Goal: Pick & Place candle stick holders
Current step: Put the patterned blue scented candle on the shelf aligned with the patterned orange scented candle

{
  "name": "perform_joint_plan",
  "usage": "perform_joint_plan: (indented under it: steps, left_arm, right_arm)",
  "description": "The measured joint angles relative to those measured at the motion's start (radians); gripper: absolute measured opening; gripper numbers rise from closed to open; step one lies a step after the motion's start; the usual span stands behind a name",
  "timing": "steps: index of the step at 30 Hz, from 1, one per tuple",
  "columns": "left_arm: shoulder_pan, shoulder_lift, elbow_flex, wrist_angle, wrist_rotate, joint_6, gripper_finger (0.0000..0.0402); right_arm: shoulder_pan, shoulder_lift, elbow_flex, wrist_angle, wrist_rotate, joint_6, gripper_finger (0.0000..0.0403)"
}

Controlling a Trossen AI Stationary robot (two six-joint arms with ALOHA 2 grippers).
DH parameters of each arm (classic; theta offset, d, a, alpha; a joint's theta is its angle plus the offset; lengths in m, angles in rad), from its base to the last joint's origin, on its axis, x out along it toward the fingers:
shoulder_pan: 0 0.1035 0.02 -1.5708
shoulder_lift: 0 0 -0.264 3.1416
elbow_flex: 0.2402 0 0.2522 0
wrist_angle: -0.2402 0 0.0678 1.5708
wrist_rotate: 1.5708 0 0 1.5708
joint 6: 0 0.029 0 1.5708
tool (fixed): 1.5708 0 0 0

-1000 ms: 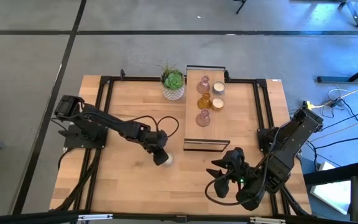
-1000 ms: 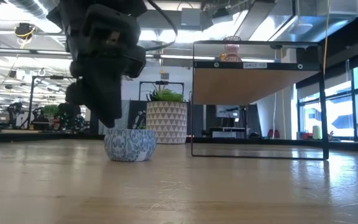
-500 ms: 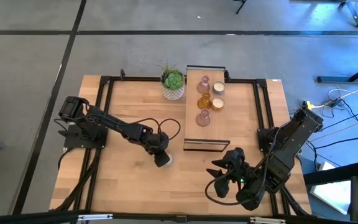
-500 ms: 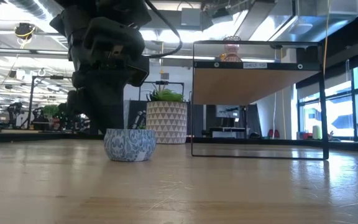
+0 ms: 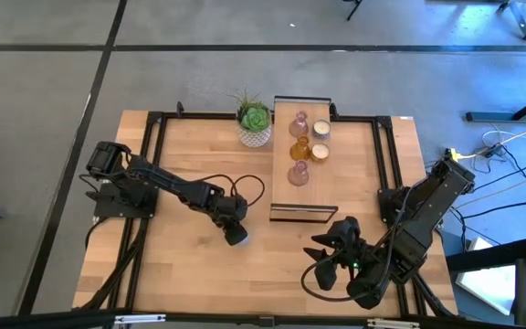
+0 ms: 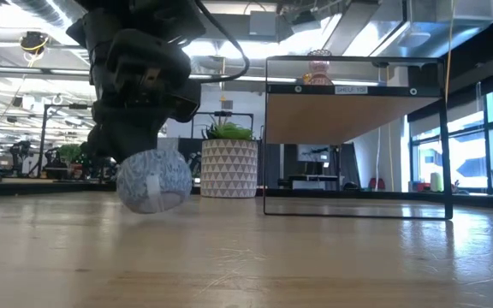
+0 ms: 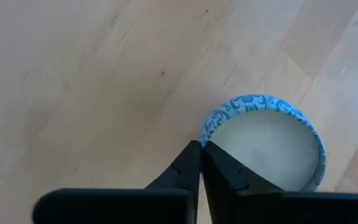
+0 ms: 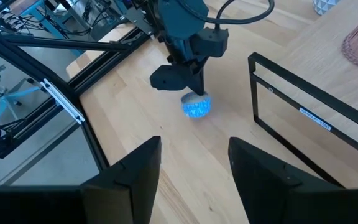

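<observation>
Blue-patterned and cream inside, the round candle holder (image 7: 267, 143) is the piece we are picking now; it hangs just over the wooden table (image 5: 181, 169) a little off the near end of the long black-framed stand (image 5: 301, 160), on the left arm's side. We judge this to be the grasp step. The left gripper (image 7: 201, 149) has its fingers pressed together, and in the left wrist view their tips close on the holder's rim, one on each side of its wall. From table height the holder (image 6: 153, 180) looks tipped on its side under the gripper, so we cannot tell whether the rim is truly pinched or has slipped out. The next move calls for a careful lift to test the hold. On the stand, 5 other holders already sit. The right gripper (image 8: 191, 168) waits off the stand's near end on the opposite side, fingers spread, holding nothing.
</observation>
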Motion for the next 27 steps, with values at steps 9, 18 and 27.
perform_joint_plan:
  steps: [9, 18, 27]
  left_arm:
    - [-0.026, -0.014, 0.037, -0.032, 0.099, -0.023, 0.0004]
    - [-0.085, -0.044, 0.362, -0.253, -0.006, 0.024, 0.0003]
    - [-0.038, -0.044, 0.715, -0.562, -0.344, 0.173, 0.0002]
  right_arm:
    - [0.000, 0.000, 0.000, -0.003, 0.000, -0.114, 0.0193]
    - [-0.004, 0.000, -0.001, -0.025, 0.000, -0.396, 0.0197]
    - [-0.117, -0.047, -0.001, -0.057, -0.154, 0.332, 0.0207]
